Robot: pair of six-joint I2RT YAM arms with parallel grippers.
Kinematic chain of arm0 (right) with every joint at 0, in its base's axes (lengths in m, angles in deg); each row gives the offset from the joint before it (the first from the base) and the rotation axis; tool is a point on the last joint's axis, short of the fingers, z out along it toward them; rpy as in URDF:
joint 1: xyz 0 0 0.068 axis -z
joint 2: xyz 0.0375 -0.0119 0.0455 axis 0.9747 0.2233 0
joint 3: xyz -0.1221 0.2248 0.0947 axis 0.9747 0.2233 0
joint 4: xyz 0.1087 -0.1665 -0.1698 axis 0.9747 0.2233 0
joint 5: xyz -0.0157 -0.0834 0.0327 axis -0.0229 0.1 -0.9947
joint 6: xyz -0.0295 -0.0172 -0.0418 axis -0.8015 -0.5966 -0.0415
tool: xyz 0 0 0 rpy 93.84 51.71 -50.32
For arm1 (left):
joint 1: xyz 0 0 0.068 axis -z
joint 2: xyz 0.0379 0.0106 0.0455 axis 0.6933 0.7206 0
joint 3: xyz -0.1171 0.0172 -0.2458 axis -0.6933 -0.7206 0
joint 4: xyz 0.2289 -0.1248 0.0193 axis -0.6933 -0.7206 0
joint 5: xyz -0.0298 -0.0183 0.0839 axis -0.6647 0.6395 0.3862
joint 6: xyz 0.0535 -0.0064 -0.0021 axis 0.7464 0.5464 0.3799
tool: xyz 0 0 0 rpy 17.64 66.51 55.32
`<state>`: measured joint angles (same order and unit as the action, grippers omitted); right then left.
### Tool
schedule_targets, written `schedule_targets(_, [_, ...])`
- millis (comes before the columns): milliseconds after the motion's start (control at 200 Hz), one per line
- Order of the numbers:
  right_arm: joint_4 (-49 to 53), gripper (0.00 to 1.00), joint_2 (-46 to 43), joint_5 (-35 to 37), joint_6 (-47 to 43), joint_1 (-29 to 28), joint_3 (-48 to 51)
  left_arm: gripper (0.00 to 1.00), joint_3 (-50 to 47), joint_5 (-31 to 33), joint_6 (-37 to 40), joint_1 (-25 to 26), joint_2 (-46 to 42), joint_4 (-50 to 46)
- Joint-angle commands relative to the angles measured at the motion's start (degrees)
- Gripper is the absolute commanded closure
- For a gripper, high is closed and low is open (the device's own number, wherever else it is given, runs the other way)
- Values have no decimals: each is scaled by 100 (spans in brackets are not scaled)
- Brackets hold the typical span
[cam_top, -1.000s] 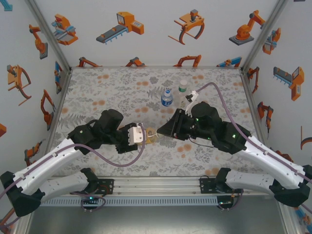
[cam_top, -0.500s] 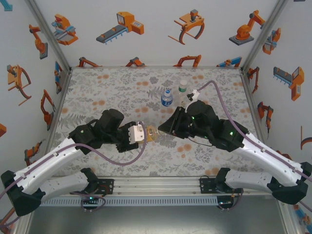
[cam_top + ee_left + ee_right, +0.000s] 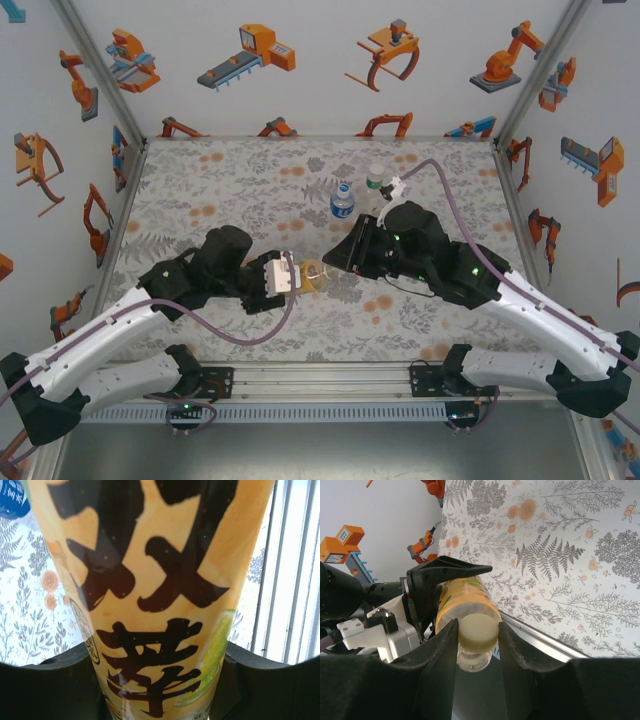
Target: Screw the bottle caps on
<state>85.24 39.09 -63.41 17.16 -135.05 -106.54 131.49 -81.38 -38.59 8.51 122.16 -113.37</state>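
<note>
— How do the arms sit?

— Both reach in from the near edge and meet mid-surface. The left arm (image 3: 110, 335) angles inward to the right and the right arm (image 3: 540, 315) angles inward to the left, so their wrists face each other almost nose to nose.

— And the left hand (image 3: 298, 273)?

— It is clamped around the body of the yellow bottle (image 3: 165, 605). In the left wrist view, the label with its dark characters sits between the two black fingers (image 3: 50, 685), one on each side.

— How is that bottle held?

— It is tilted, with its neck pointing up at the right hand (image 3: 332, 264).

— What is that hand doing?

— It is closed on the cap (image 3: 478, 631). The right wrist view shows the pale round cap pinched between both fingers, right at the bottle's mouth. I cannot tell how far it is threaded on.

— Where are the other bottles?

— They stand upright on the floral surface (image 3: 220, 180), farther back. The blue bottle (image 3: 342, 201) is just behind the two hands. The green bottle (image 3: 374, 180) is close beside it to the right, next to the right wrist's cable. Neither hand touches them.
</note>
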Motion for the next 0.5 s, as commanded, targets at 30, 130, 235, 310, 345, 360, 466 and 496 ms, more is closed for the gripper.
schedule_targets(30, [-24, 69, 2, 194, -192, -15, -58, 100, 77, -243, -116, 11, -42, 353])
schedule_targets(130, [-24, 76, -59, 342, -297, -16, -18, 100, 87, -267, -130, 12, 26, 346])
schedule_targets(235, [-1, 77, -180, 583, -546, -11, 9, 100, 91, -302, -125, 16, 25, 345])
schedule_targets(310, [47, 78, -324, 858, -788, 11, 75, 100, 67, -285, -126, 13, -21, 344])
schedule_targets(345, [68, 79, -389, 994, -905, 41, 120, 100, 47, -273, -119, 13, -57, 353])
schedule_targets(360, [70, 79, -429, 1051, -964, 54, 140, 100, 43, -260, -124, 15, -73, 349])
schedule_targets(466, [41, 82, -607, 1443, -1408, 171, 382, 100, -40, -203, -232, 7, -197, 378])
schedule_targets(496, [6, 83, -629, 1542, -1559, 201, 480, 100, -72, -189, -287, 7, -234, 393])
